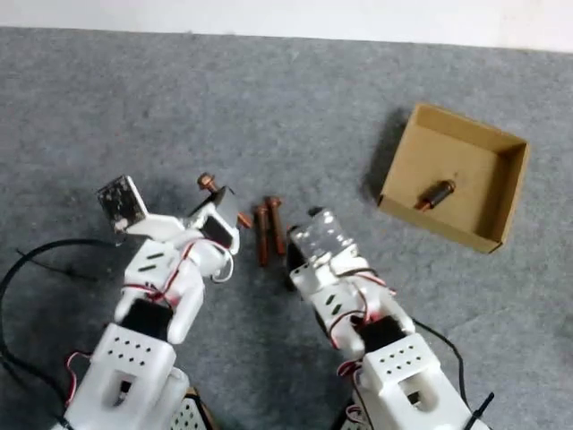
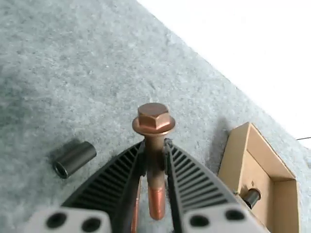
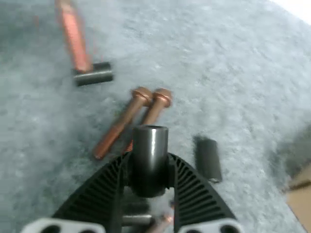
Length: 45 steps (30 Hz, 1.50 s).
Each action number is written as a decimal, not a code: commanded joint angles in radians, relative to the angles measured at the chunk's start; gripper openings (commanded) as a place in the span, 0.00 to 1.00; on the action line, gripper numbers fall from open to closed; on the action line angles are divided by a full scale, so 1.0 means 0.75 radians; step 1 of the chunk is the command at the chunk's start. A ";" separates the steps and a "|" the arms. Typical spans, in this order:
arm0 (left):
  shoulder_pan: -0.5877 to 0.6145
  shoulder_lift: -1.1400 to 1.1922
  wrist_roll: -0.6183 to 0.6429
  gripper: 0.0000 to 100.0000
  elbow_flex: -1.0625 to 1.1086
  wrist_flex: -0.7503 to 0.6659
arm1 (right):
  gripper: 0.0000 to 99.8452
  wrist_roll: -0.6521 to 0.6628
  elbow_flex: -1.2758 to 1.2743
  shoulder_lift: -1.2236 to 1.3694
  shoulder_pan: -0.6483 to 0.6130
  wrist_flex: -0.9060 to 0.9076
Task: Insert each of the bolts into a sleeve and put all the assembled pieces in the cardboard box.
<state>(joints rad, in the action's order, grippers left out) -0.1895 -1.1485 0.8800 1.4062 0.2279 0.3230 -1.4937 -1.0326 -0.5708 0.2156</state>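
Here, the box [image 1: 440, 227] holds one assembled piece [image 1: 436, 193]. The left gripper [image 2: 154, 146] clamps a bolt [image 2: 154, 120]; the right gripper [image 3: 148, 165] clamps a sleeve [image 3: 149, 143].

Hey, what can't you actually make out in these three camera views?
- Right wrist view: a blurred bolt runs off the picture's edge; whether it enters the sleeve beside it is unclear.
- Left wrist view: the cardboard box is cut off by the edge.
- High view: the right gripper covers what it holds.
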 commanded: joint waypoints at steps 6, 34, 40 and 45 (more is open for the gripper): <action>-0.026 -0.169 -0.002 0.01 0.066 -0.057 | 0.00 0.041 -0.017 -0.032 -0.085 -0.038; -0.150 -0.539 -0.010 0.01 0.292 -0.057 | 0.00 0.225 -0.216 -0.032 -0.109 -0.545; -0.152 -0.539 -0.006 0.01 0.294 -0.057 | 0.00 0.227 -0.249 -0.032 -0.114 -0.619; -0.140 -0.539 -0.004 0.01 0.283 -0.057 | 0.00 0.227 -0.249 -0.032 -0.114 -0.619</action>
<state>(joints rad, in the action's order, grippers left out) -0.2754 -1.5367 0.8815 1.6364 0.2094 0.4872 -1.6563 -1.0342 -0.6429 -0.2094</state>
